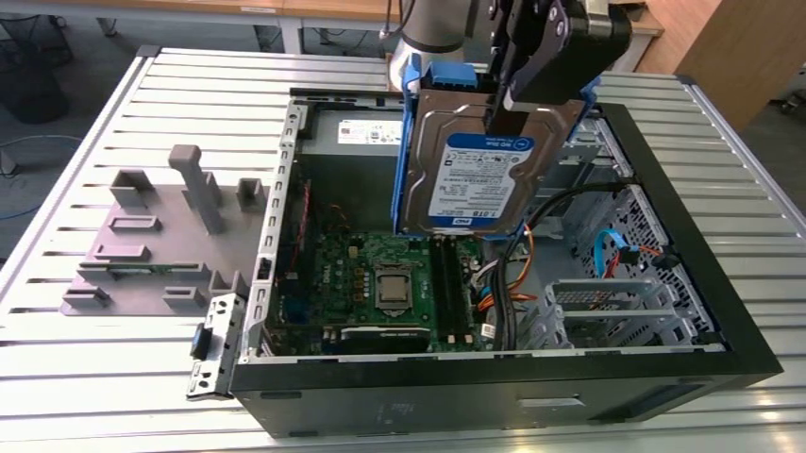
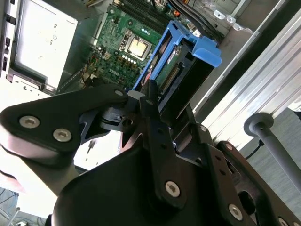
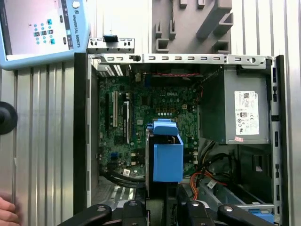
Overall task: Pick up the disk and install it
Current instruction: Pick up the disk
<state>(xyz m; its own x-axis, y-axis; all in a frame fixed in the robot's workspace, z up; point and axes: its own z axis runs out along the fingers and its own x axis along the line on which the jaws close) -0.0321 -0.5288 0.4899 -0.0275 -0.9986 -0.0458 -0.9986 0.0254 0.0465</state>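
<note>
The disk (image 1: 482, 179), a silver-grey drive with a blue-and-white label in a blue carrier frame, hangs upright above the open computer case (image 1: 705, 311). My gripper (image 1: 511, 121) is shut on its upper end, with one black finger lying across the labelled face. In the exterior view the disk hovers over the green motherboard (image 1: 377, 283), clear of it. The second wrist view shows my gripper (image 2: 146, 96) clamped on the disk (image 2: 186, 61), blue frame end pointing away. In the first wrist view the disk's blue frame (image 3: 167, 157) sticks out from my gripper (image 3: 162, 201) over the case interior.
A grey power-supply box (image 3: 242, 110) fills one corner of the case, and a metal drive cage (image 1: 611, 307) with cables sits at the exterior view's right. On the slatted table stands a grey fixture (image 1: 158, 236). A teach pendant (image 3: 42, 28) and a person's hand (image 3: 7, 212) lie beside the case.
</note>
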